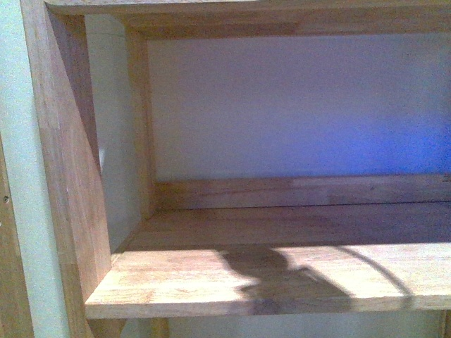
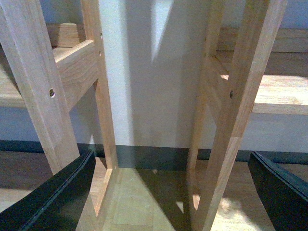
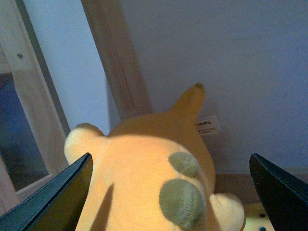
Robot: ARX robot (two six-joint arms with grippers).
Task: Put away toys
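An orange-yellow plush toy (image 3: 139, 178) with two grey-green patches and a white tag lies against a bluish wall beside a wooden post in the right wrist view. My right gripper (image 3: 168, 202) is open, its dark fingers (image 3: 53, 202) spread wide on either side of the plush, not pressing on it. My left gripper (image 2: 168, 202) is open too, with nothing between its fingers (image 2: 57, 197); it faces wooden shelf legs and the floor. The front view shows neither the toy nor any gripper.
The front view shows a wooden shelf board (image 1: 268, 278) with a side panel (image 1: 67, 162) on the left and a pale back wall. Two wooden uprights (image 2: 236, 110) with a cross-rail (image 2: 74, 67) stand before my left gripper, above a wood floor (image 2: 139, 202).
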